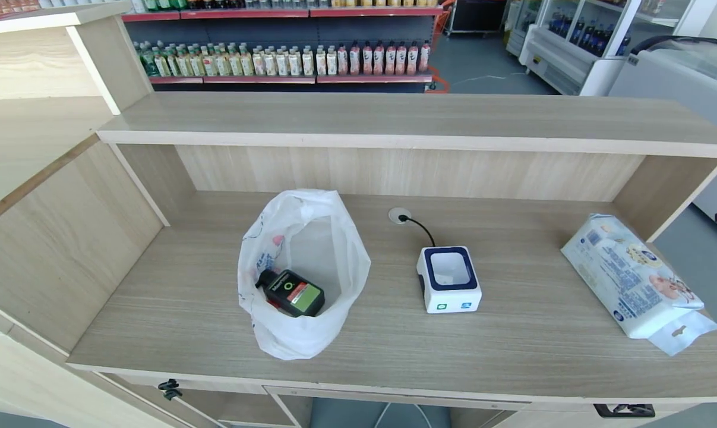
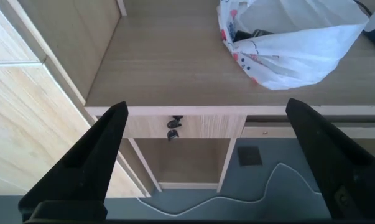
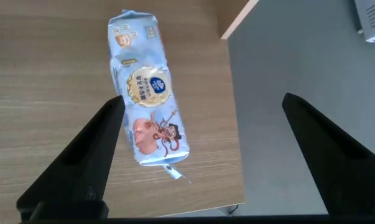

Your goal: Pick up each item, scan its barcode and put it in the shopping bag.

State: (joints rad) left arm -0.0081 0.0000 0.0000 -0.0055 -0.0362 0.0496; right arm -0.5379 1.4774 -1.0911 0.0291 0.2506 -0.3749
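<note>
Matt wood-grain counter, thin translucent plastic shopping bag, glossy plastic-wrapped pack, smooth plastic scanner.

Your head camera looks down over the whole surface. Left wrist camera, low before its front edge, shares the shopping bag; right, off to the side, shares the pack.

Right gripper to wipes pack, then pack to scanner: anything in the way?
Nothing visible. The open right gripper hangs to the right of the wipes pack with nothing between. From pack to scanner the desk is bare. The scanner itself stands between pack and shopping bag.
</note>
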